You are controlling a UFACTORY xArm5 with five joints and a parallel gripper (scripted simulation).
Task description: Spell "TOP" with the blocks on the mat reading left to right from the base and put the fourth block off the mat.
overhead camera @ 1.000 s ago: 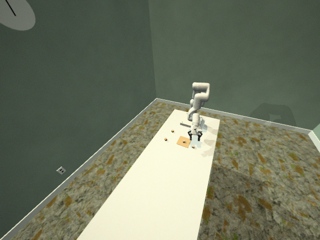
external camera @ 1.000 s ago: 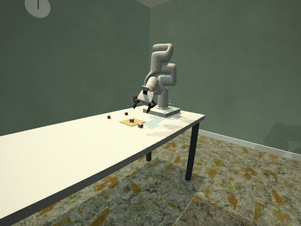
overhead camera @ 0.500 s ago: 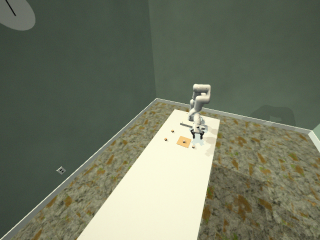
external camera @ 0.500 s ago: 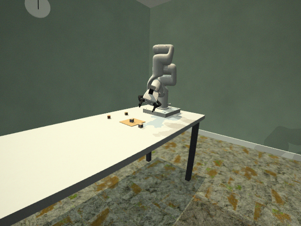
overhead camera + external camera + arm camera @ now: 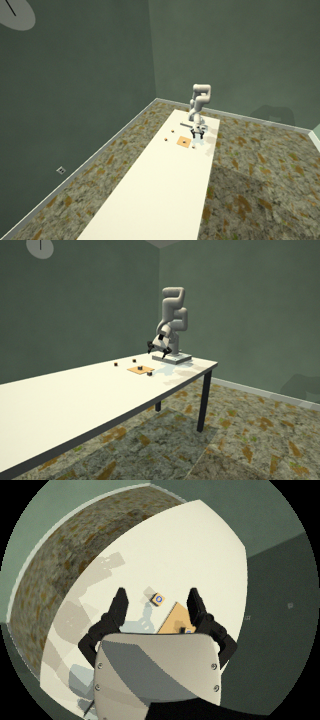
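Table: long white table (image 5: 155,193) (image 5: 77,400) (image 5: 175,545), under everything
Arm: pale arm (image 5: 201,99) (image 5: 168,308), folded high near its base
Claw: black gripper (image 5: 197,137) (image 5: 155,355) (image 5: 157,594), spread wide, gripping nothing, above the table
Mat: orange mat (image 5: 180,138) (image 5: 133,369) (image 5: 172,619), flat
Mat block: one block (image 5: 184,141) (image 5: 139,367) (image 5: 187,631), on the mat
Near block: blue-marked block (image 5: 193,146) (image 5: 149,373) (image 5: 158,599), just off the mat
Other blocks: third block (image 5: 172,130) (image 5: 134,360) and fourth block (image 5: 165,139) (image 5: 115,364), both off the mat
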